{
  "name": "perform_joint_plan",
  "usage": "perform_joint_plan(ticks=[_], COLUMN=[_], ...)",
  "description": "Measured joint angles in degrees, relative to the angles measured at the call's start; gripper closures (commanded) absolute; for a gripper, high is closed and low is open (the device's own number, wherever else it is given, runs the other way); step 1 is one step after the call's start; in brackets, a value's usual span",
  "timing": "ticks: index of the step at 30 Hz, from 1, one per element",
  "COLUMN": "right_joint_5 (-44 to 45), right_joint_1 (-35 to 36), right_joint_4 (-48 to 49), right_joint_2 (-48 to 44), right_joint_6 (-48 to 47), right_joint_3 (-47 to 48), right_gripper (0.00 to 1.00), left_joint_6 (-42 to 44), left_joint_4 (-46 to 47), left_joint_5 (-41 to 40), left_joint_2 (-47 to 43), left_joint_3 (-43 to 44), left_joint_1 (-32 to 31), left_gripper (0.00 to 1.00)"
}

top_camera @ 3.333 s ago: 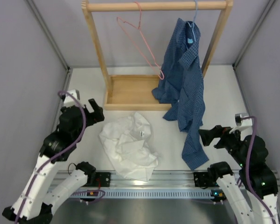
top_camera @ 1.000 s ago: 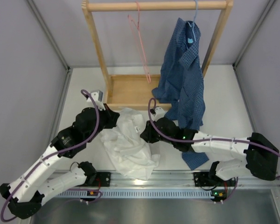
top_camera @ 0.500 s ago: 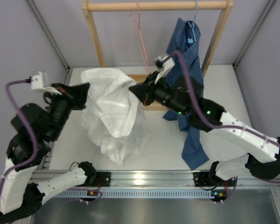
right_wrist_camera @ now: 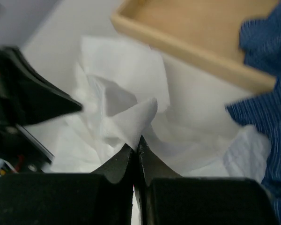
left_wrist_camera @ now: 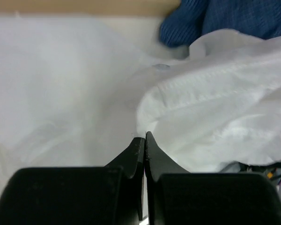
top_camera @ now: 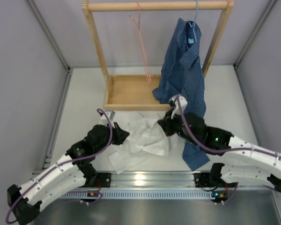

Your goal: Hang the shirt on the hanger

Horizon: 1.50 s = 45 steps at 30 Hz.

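A wooden clothes rack [top_camera: 97,47] is standing at the far side of the white desk [top_camera: 82,108], its tray-like base [top_camera: 131,91] lying flat. A dark blue checked shirt [top_camera: 183,77] is hanging from the top rail on a light blue hanger [top_camera: 195,11], its lower end trailing onto the desk. Grey walls are enclosing the space.

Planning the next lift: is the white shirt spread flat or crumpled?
Crumpled: the shirt hangs in uneven folds from both grippers, its lower part on the table.
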Motion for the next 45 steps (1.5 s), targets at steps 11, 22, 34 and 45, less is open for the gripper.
perform_joint_plan(ticks=[11, 22, 34, 45], right_joint_5=[0.1, 1.9, -5.5, -6.1], right_joint_1=[0.0, 0.0, 0.0, 0.0], right_joint_4=[-0.9, 0.6, 2.1, 2.2], right_joint_2=[-11.5, -21.4, -23.1, -22.3], right_joint_6=[8.7, 5.9, 0.4, -2.0], right_joint_3=[-22.6, -25.8, -26.8, -25.3], right_gripper=[1.0, 0.95, 0.98, 0.98], left_joint_6=[-3.0, -0.2, 10.0, 12.5], left_joint_4=[10.1, -1.2, 7.4, 11.8], left_joint_5=[16.0, 1.7, 20.3, 26.8], left_joint_2=[-14.5, -5.8, 12.0, 15.3], left_joint_3=[-12.3, -0.7, 4.2, 4.9], left_joint_1=[0.0, 0.0, 0.0, 0.0], left_gripper=[0.02, 0.02, 0.32, 0.82])
